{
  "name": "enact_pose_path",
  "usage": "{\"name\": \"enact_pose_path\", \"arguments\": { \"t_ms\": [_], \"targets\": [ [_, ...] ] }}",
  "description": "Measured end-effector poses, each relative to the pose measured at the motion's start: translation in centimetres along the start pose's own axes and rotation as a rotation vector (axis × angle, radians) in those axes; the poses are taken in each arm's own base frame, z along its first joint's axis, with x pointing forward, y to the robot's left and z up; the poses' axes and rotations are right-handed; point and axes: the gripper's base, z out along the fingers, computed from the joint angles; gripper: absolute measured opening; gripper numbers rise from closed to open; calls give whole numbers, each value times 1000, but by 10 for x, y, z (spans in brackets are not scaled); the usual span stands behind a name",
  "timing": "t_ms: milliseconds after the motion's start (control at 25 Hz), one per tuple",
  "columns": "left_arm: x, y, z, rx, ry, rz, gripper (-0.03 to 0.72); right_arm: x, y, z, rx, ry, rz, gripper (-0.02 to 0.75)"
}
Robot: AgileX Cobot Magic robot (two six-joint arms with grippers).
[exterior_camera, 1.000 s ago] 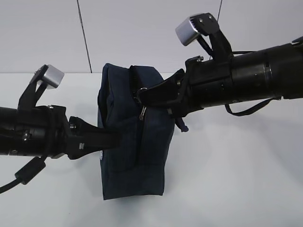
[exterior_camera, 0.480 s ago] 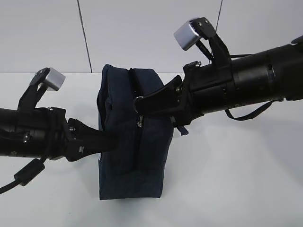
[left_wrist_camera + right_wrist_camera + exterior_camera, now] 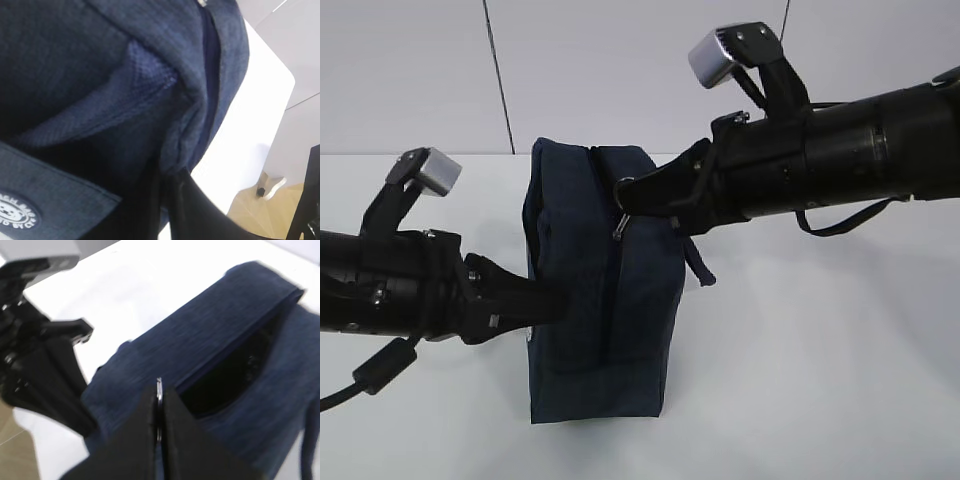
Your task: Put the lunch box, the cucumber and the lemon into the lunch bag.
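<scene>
- Pulling on the ring pull (image 3: 621, 188) is the step in hand, as I judge it: the right gripper (image 3: 159, 412) is closed on the thin metal ring, seen edge-on between its black jaws at the lower centre of the right wrist view.
- Slipping is the first risk. The ring is narrow and smooth, and a pull at an angle to the zipper track could draw it out of the jaws.
- Tipping is the second. The lunch bag (image 3: 600, 300) stands upright on its narrow base at the centre of the exterior view, and a sideways tug from the upper right could topple it or drag it across the white bench (image 3: 820, 380).
- Holding against that is the left gripper (image 3: 555, 300), clamped shut on the bag's fabric at the left flank; in the left wrist view its dark jaws pinch a fold of cloth at the lower centre. If that fold slides free, the bag loses its anchor.
- Jamming is also possible: soft fabric bunched beside the track could catch in the slider.
- Looks of the bag: boxy, dark navy woven cloth, a zipper running down its front face, a handle strap (image 3: 698, 268) hanging at its right side, a round printed label at the lower left of the left wrist view.
- A dark gap shows along the zipper in the right wrist view, so it appears partly open; no lining can be made out.
- No lunch box, cucumber or lemon shows in any view.
</scene>
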Motion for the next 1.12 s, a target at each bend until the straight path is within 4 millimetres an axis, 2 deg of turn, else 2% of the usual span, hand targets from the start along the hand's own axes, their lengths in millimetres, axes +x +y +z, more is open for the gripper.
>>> {"name": "enact_pose_path", "arguments": {
  "t_ms": [160,480,880,1120],
  "targets": [
    [5,5,7,4,29,-22,-5,-7,-7,2,44,-13,-4,8],
    [8,8,11,14,45,-39,-5,-7,-27,31,11,-3,25,8],
    [9,8,11,19,48,-35,-5,-28,-43,43,63,-45,-43,8],
    [9,8,11,19,50,-34,-5,-34,-61,61,85,-59,-48,8]
  ]
}}
